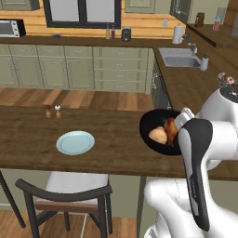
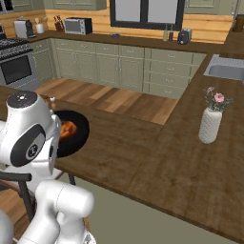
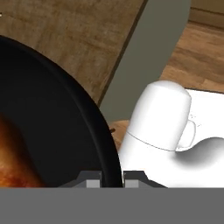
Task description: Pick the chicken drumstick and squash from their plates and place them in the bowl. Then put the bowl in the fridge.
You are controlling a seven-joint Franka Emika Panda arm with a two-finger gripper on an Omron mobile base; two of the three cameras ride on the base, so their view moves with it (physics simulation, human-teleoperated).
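Shakers (image 1: 52, 111) sit far left on your counter (image 1: 28, 135), then the pale blue plate (image 1: 75, 142), then the black bowl (image 1: 151, 135) holding squash (image 1: 158, 135) and drumstick (image 1: 171, 130); your gripper (image 3: 112, 178) is clamped on its rim, the flower vase (image 2: 210, 125) well right.

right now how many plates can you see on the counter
1: a pale blue plate on the wooden counter, left of the black bowl and near the chair. The arm covers part of the counter, so another plate may be hidden.
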